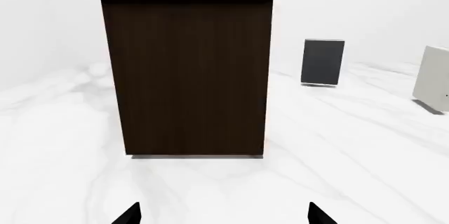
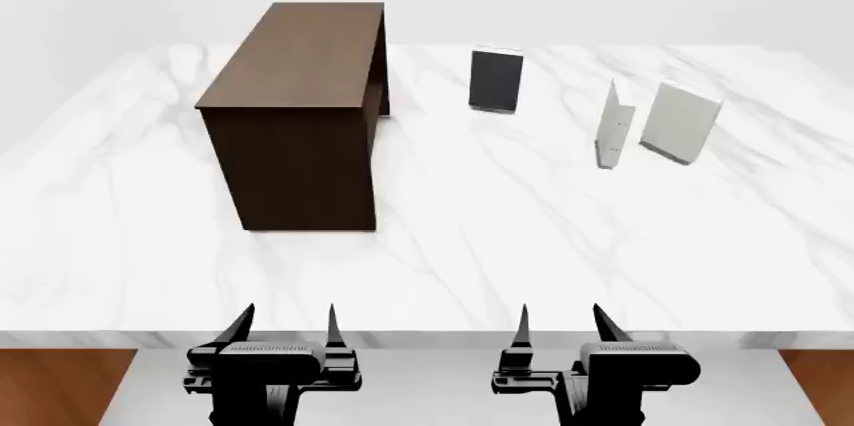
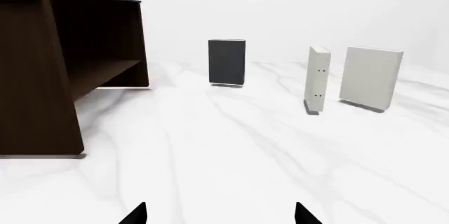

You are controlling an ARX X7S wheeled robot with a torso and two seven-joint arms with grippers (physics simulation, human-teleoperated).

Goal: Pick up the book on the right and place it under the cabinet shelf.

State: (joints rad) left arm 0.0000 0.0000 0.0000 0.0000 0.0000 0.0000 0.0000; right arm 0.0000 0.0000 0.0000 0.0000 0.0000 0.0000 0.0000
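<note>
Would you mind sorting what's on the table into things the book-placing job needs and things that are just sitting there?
Needed: the off-white book standing at far right; the dark brown cabinet.

Just there: the charcoal book; the pale dotted-spine book.

Both arms end in matte black hardware: the left hand and right hand each carry two slim, pointed, blade-like fingers on blocky ribbed housings.

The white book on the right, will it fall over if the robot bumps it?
Probably, yes. The book stands upright on a narrow edge on the marble table, so a nudge could tip it. It looks stiff, not floppy, and its smooth cover may be slippery.
</note>
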